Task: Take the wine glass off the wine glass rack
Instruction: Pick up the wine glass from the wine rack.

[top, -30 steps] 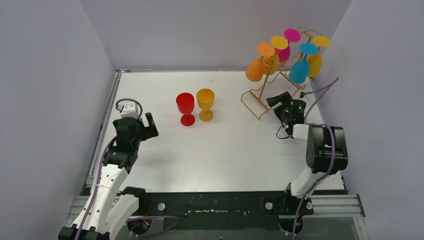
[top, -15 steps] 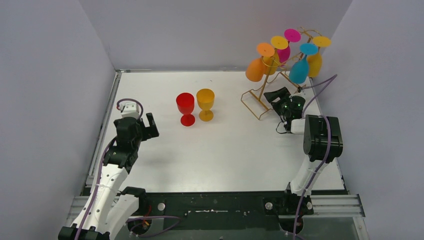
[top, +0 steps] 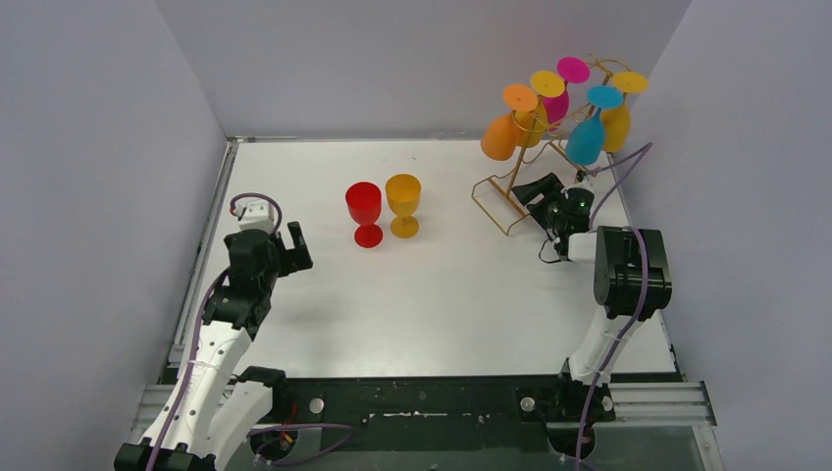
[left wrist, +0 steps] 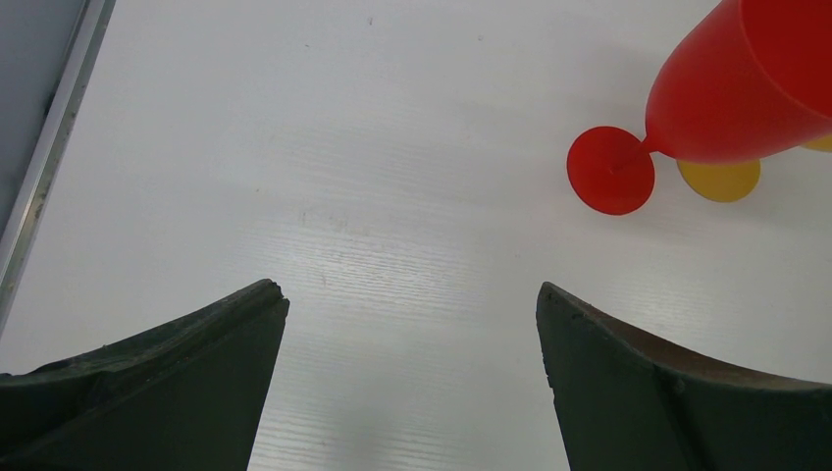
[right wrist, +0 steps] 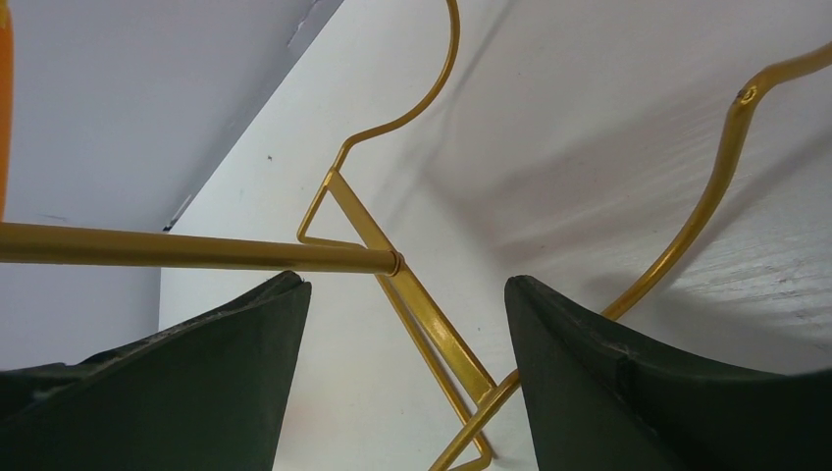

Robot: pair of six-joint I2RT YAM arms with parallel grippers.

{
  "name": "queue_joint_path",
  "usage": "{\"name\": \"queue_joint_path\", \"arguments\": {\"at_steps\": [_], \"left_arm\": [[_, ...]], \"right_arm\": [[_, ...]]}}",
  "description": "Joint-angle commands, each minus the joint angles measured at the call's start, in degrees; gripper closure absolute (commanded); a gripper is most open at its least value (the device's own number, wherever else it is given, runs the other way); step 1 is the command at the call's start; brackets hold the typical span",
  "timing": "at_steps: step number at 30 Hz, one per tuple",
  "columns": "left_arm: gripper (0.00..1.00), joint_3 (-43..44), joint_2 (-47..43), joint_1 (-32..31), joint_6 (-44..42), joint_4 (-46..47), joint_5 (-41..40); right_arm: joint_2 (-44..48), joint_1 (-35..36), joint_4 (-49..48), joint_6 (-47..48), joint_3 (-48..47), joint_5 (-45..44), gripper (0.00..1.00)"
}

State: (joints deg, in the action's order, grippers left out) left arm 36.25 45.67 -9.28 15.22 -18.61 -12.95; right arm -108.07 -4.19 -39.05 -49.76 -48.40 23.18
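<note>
- Five wine glasses hang foot-up from the wine glass rack (top: 491,211) at the far right of the table (top: 442,294). They are an orange one (top: 500,137) on the left, an amber one (top: 531,126), a magenta one (top: 559,103), a blue one (top: 586,142) and a yellow one (top: 617,126) on the far right.
- Two more stand upright mid-table, well apart from the rack: a red glass (top: 364,206) and a yellow-orange glass (top: 403,193) just beside it.
- The right gripper (right wrist: 404,283) sits low at the near side of the rack, among its slanted legs and below the hanging bowls. Its jaws are apart. Gold wire crosses the gap ahead of them, but nothing is clamped.
- The left gripper (left wrist: 407,290) hovers over bare table on the left with its claw spread wide and holding nothing. The red glass is ahead of it to the right.
- Judged from this, the step in hand is the approach: no glass on the rack is gripped yet.
- Which glass is the target cannot be told. The blue one hangs closest to the right gripper's side.
- The next move likely calls for the right gripper to lift clear of the legs and line its jaws around a bowl or stem. It would then close gently and slide the foot out along the hook's open end.
- The thin rack looks light, so a snagged wire or a sideways pull could drag or tip it.
</note>
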Motion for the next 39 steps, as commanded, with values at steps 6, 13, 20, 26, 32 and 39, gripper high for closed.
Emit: {"name": "queue_joint_path", "arguments": {"at_steps": [6,13,20,26,32,39], "left_arm": [[0.03,0.3,-0.1,-0.1,-0.9,2.3,1.1],[0.03,0.4,-0.1,-0.1,-0.9,1.9,1.1],[0.03,0.4,0.1,-0.1,-0.9,1.9,1.3],[0.03,0.5,0.4,0.0,-0.8,1.9,1.3],[0.03,0.9,1.1,-0.1,-1.0,1.6,1.6],[0.03,1.1,1.3,-0.1,-1.2,1.4,1.7]], "right_arm": [[3.2,3.7,0.2,0.2,0.9,-0.2,0.26],[3.7,8.2,0.2,-1.4,1.6,-3.0,0.26],[5.9,10.6,-1.3,-3.3,3.2,-3.8,0.27],[10.9,10.5,-0.3,-2.8,5.1,-4.8,0.26],[16.6,9.6,-0.1,-2.7,7.5,-3.2,0.25],[26.8,8.8,6.9,-3.2,13.1,-5.8,0.25]]}}
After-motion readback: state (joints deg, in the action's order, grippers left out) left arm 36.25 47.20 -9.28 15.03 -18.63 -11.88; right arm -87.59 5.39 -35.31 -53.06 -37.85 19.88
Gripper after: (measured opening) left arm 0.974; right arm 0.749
